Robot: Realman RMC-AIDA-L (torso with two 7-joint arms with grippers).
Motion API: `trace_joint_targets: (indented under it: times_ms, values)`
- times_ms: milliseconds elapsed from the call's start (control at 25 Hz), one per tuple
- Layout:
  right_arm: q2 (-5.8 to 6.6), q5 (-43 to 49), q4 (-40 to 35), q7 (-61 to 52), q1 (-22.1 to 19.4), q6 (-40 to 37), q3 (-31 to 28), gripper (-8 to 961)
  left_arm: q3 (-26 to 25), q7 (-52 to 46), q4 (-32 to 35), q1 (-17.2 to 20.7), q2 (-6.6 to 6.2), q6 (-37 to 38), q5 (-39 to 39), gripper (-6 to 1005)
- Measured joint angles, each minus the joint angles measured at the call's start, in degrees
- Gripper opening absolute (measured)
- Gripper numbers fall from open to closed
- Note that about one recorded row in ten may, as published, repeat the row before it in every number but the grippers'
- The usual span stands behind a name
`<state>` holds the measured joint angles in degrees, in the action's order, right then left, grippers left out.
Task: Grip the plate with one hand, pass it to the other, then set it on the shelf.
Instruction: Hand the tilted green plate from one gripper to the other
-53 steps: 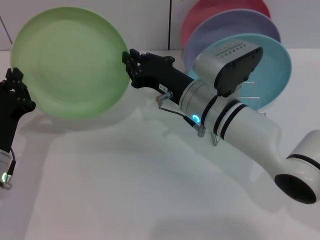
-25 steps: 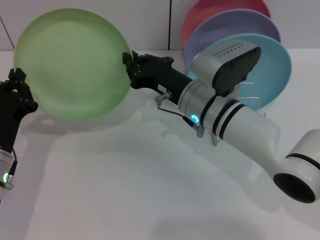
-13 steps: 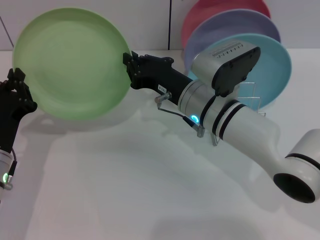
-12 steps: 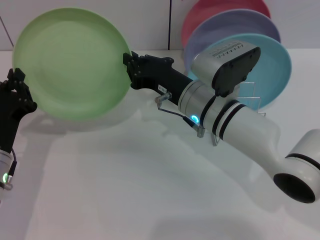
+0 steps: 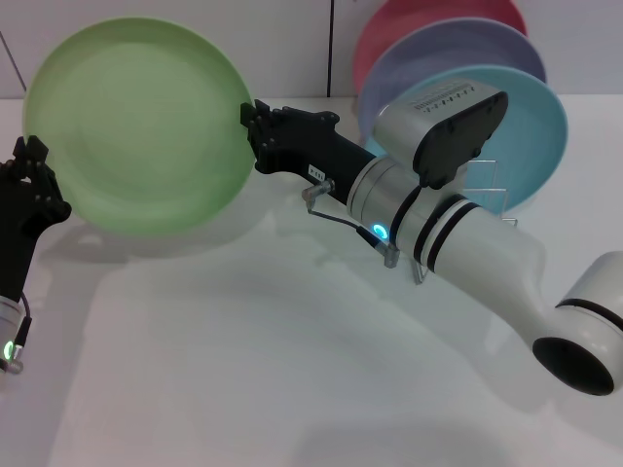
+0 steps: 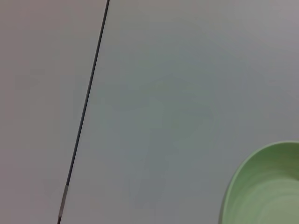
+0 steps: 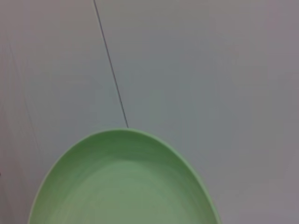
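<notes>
A white desk is filling the lower part of the head view, its glossy top catching soft, even light and carrying faint grey shadows. Behind it a pale grey wall is rising, split by a thin dark vertical seam between panels. Another short dark line is slanting in at the far left edge. Both wrist views are facing the same plain wall, each crossed by one thin dark seam.
</notes>
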<state>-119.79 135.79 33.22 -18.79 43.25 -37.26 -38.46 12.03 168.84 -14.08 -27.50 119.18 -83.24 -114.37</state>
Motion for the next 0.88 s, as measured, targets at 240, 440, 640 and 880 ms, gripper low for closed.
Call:
trace_joint_targets:
  times_ms: [240, 440, 640, 880]
  values:
    - [0.0, 0.0, 0.0, 0.23, 0.07, 0.0, -0.03, 49, 0.01, 0.0, -0.07, 0.16, 0.0, -0.13, 0.08, 51]
    - [0.0, 0.0, 0.0, 0.38, 0.08, 0.0, -0.04, 45, 0.02, 0.0, -0.07, 0.26, 0.0, -0.25, 0.11, 51]
    - [0.0, 0.0, 0.08, 0.41, 0.08, 0.0, -0.04, 40, 0.02, 0.0, -0.07, 0.26, 0.0, -0.32, 0.09, 51]
    - [0.01, 0.0, 0.14, 0.41, 0.08, -0.01, -0.01, 34, 0.18, 0.0, -0.22, 0.25, 0.0, -0.36, 0.05, 51]
